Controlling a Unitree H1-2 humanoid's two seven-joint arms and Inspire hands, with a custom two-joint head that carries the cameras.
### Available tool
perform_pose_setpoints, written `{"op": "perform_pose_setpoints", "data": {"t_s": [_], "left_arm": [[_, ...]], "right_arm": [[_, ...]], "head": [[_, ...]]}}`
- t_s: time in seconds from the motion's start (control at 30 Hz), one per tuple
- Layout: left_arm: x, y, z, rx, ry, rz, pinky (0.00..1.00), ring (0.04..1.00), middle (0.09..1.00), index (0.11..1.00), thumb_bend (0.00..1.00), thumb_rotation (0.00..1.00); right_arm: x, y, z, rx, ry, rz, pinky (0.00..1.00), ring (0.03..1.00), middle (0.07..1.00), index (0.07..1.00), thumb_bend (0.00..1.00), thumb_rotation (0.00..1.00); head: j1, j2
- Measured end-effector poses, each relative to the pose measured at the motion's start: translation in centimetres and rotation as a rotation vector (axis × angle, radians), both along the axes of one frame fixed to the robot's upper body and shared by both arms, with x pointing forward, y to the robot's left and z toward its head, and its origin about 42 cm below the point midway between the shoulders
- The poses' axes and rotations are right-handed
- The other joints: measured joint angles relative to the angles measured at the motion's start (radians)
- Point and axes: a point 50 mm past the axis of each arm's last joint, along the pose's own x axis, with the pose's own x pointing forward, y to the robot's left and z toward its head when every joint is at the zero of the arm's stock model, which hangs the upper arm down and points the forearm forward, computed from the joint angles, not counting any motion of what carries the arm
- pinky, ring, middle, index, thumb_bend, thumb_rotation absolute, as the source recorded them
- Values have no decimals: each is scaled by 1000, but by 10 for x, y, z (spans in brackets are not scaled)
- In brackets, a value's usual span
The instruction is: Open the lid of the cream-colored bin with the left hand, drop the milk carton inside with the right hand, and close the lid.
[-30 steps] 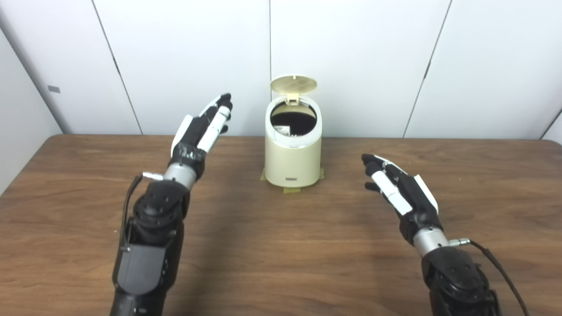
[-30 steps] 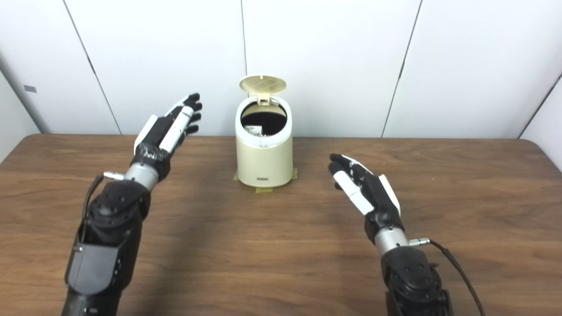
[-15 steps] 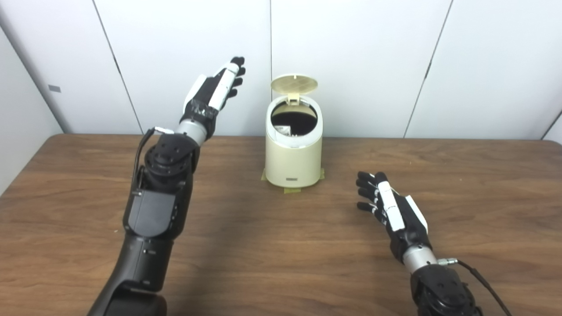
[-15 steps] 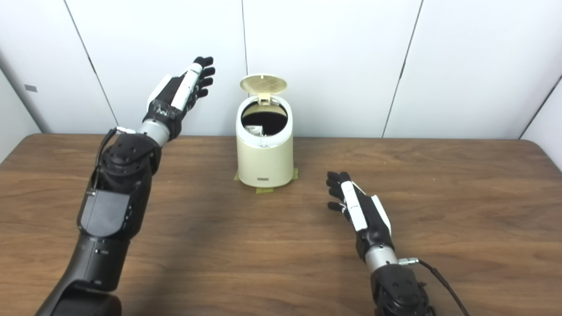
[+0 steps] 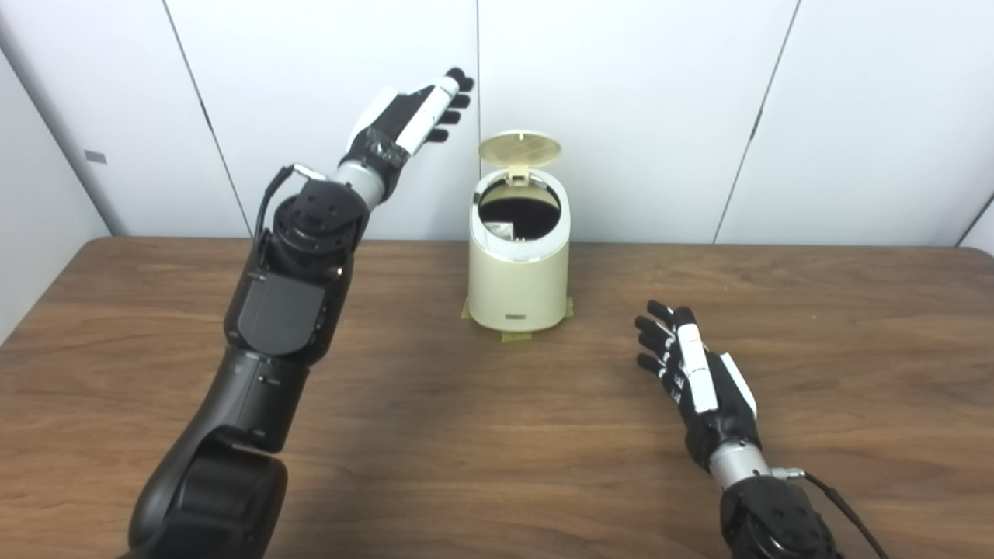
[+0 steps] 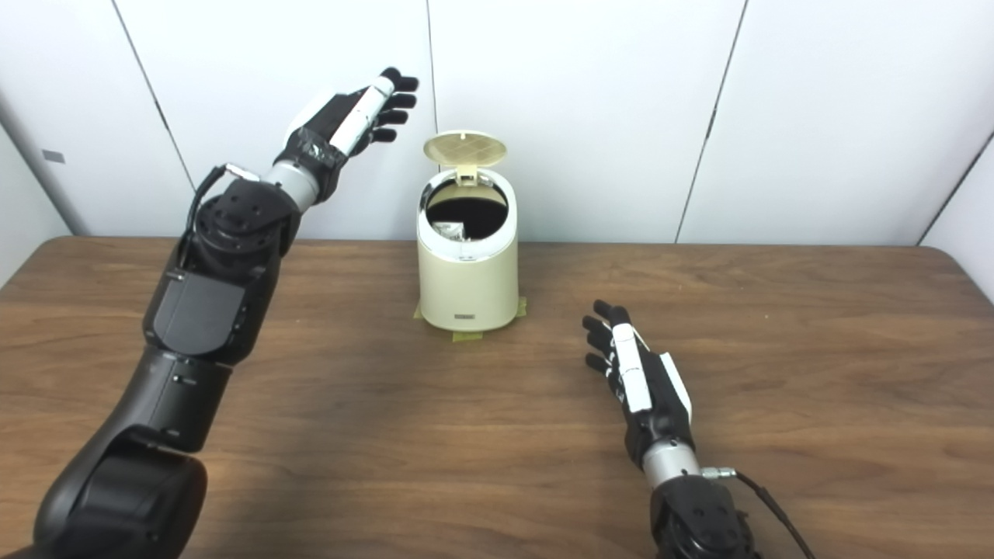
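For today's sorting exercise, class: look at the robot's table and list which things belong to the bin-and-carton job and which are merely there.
Part of the job:
- cream-colored bin, lid standing open
- pale item inside the bin, likely the milk carton
- left hand, raised beside the lid, open
- right hand, low over the table, open

Merely there:
- tape under the bin
- wooden table

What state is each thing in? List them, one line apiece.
cream-colored bin: upright on the table, mouth uncovered.
lid: open, tipped up at the back.
milk carton: inside the bin, only partly visible.
left hand: open, raised left of the lid.
right hand: open, low over the table.
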Motion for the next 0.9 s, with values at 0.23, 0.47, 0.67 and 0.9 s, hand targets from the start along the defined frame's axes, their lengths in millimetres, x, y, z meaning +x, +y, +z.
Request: {"op": "perform_pose_setpoints", "data": {"t_s": [0.23, 0.47, 0.67, 0.9], "left_arm": [[-1, -6, -2, 139, -21, -32, 788, 786, 737, 737, 370, 1000], [-4, -16, -3, 308, -124, -59, 862, 772, 705, 690, 363, 979], [-5, -17, -3, 377, -178, -89, 864, 775, 702, 676, 411, 981], [-8, -12, -1, 525, -210, -111, 823, 736, 690, 665, 454, 1000]], "right_arm": [[1, 1, -2, 18, -4, 2, 953, 937, 894, 931, 608, 1000], [3, -1, -4, 19, -6, -3, 970, 935, 882, 919, 617, 1000], [5, -3, -4, 52, 5, -13, 965, 945, 881, 921, 641, 1000], [8, -4, -6, 57, 6, -28, 960, 942, 878, 937, 630, 1000]], "head": [[5, 6], [6, 18], [6, 28], [3, 31]]}}
